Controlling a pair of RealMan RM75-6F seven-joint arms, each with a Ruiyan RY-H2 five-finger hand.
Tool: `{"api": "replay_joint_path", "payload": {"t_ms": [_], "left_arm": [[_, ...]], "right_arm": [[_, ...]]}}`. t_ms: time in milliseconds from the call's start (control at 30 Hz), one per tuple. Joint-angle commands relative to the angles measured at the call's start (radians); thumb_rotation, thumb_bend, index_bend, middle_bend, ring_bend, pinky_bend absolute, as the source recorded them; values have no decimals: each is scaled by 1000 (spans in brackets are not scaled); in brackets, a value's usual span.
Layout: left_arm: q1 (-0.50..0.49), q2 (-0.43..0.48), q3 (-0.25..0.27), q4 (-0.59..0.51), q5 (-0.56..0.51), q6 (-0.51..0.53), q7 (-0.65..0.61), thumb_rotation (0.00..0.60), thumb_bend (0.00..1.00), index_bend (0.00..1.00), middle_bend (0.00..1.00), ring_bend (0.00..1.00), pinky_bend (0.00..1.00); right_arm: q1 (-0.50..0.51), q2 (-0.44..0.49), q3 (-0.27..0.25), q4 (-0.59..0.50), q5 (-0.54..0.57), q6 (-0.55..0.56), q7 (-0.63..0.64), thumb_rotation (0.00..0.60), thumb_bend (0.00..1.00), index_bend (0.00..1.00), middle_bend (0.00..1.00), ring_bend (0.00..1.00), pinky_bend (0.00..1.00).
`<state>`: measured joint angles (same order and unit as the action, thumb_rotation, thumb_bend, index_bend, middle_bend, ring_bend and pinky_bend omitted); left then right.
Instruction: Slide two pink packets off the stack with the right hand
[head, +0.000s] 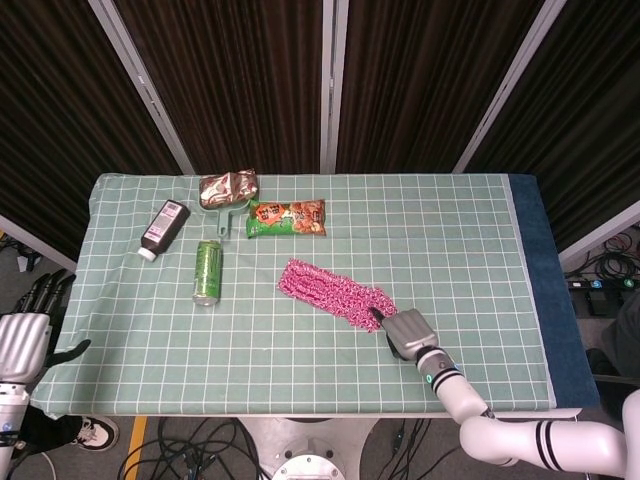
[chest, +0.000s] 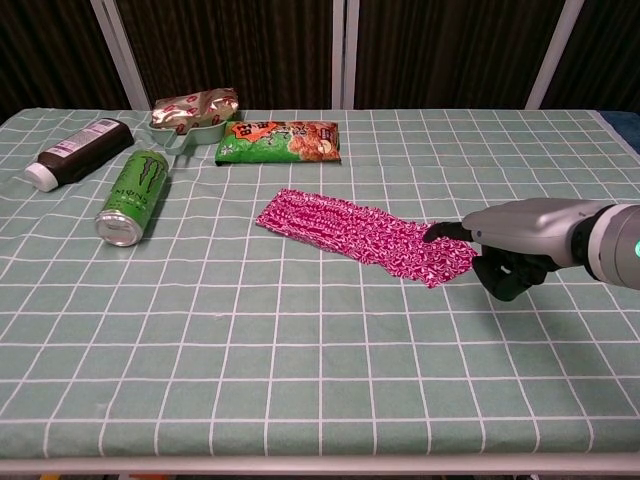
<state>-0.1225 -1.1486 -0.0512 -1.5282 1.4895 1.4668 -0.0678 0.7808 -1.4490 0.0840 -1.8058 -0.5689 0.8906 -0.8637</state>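
The pink packets (head: 334, 294) (chest: 365, 237) lie fanned in an overlapping row across the middle of the green checked table. My right hand (head: 405, 331) (chest: 510, 243) is at the row's right end, one dark fingertip stretched out over the last packet's edge, the other fingers curled under; it grips nothing. Whether the fingertip touches the packet I cannot tell. My left hand (head: 28, 335) hovers off the table's left front corner with fingers apart, holding nothing; the chest view does not show it.
A green can (head: 207, 271) (chest: 132, 195) lies on its side left of the packets. A dark bottle (head: 164, 228) (chest: 77, 151), a foil snack bag on a green dish (head: 228, 188) (chest: 195, 109) and a green-orange snack pack (head: 287, 217) (chest: 281, 141) lie at the back.
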Motion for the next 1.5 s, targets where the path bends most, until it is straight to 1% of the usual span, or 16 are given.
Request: {"api": "replay_joint_path", "payload": {"t_ms": [33,333,733,1500], "left_arm": [[0,0,1,3,-1,-2,-3,600,144,79,46,0,211],[0,0,1,5,2,-3,-5,600,144,79,46,0,211],[-2,-2,2,1,-4,-13,4,600,144,79,46,0,212],[-4,-2,4,-9,-5,-19,21,600,144,79,46,0,212]], "right_arm": [[36,-20,-16,21,45,20,-14,600,1000,0,901,885,854],[86,-33,-52,47,122,39,-8,600,1000,0,900,884,854],[116,-27,-99,62,171,47,20,600,1000,0,900,884,854],[80,43,-175,71,156,58,118,600,1000,0,900,884,854]]}}
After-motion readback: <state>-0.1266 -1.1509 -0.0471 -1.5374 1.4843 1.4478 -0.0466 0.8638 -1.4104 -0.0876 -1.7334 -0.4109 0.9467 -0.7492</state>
